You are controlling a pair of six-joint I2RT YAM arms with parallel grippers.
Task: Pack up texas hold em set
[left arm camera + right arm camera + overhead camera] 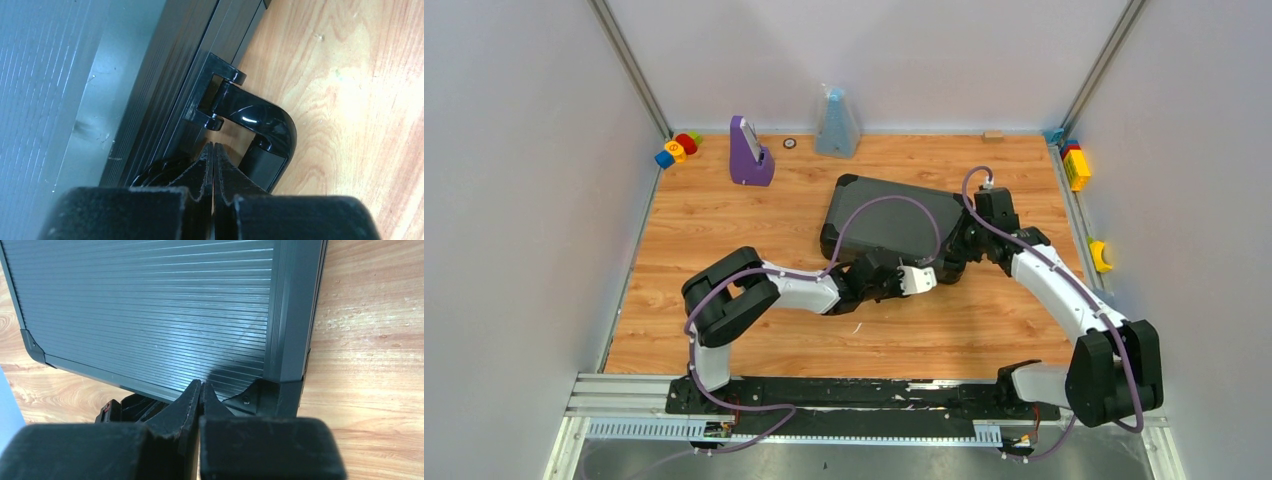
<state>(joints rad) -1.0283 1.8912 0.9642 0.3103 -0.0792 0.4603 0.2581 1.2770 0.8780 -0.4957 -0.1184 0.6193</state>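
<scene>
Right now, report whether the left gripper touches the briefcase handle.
Cannot tell. Left wrist view: the shut left gripper ends beside the briefcase handle; neither contact nor gap shows.

1. Dark grey ribbed hard briefcase (889,215) lies shut and flat, blocking the middle-right of the wooden table (714,240).
2. Left gripper (213,150), jaws together, is just beside the glossy black plastic handle (260,117) on the briefcase's near edge. Tight there.
3. Right gripper (201,387), jaws together, is at the briefcase's near right corner.
4. Bare wood on the left half and along the near edge.
5. Far edge: purple plastic stand (750,155), grey-blue cone-shaped bag (835,125).
6. Far left corner: coloured toy blocks (678,148). Right edge: yellow blocks (1078,168).
</scene>
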